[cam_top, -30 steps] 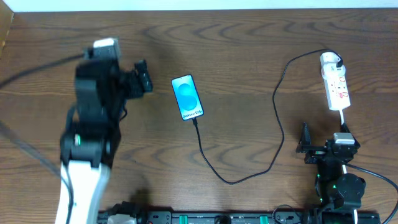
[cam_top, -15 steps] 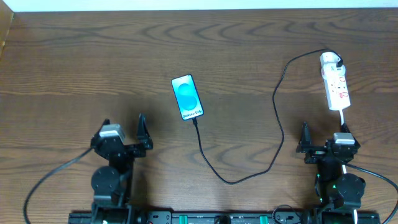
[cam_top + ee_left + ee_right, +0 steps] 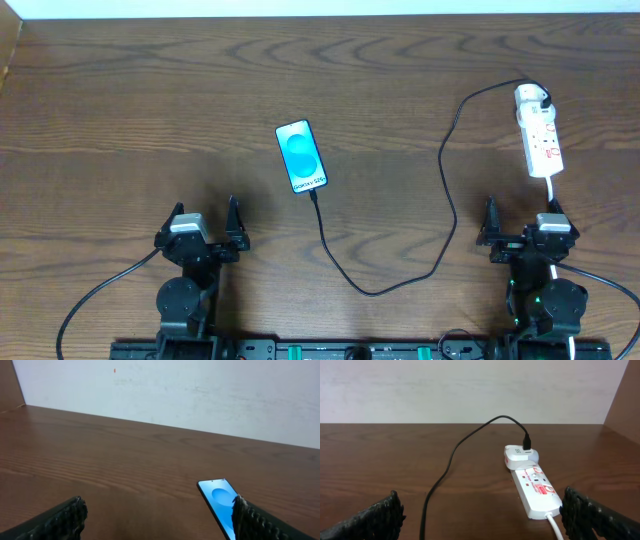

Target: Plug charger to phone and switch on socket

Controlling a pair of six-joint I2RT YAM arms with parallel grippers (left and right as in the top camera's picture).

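The phone (image 3: 301, 156) lies face up mid-table, its blue-teal screen lit; it also shows in the left wrist view (image 3: 220, 505). The black charger cable (image 3: 445, 190) runs from the phone's near end in a loop to the white adapter (image 3: 530, 97), which sits plugged into the far end of the white socket strip (image 3: 541, 143). The strip (image 3: 535, 489) and adapter (image 3: 521, 455) show in the right wrist view. My left gripper (image 3: 204, 228) is open and empty, low at the front left. My right gripper (image 3: 521, 224) is open and empty, just in front of the strip.
The strip's white cord (image 3: 553, 195) runs toward my right arm. A white wall (image 3: 200, 390) borders the table's far edge. A black rail (image 3: 340, 351) lies along the front edge.
My left arm has drawn back from near the phone down to the front left edge and settled low. The right arm, phone, cable and strip have not moved.
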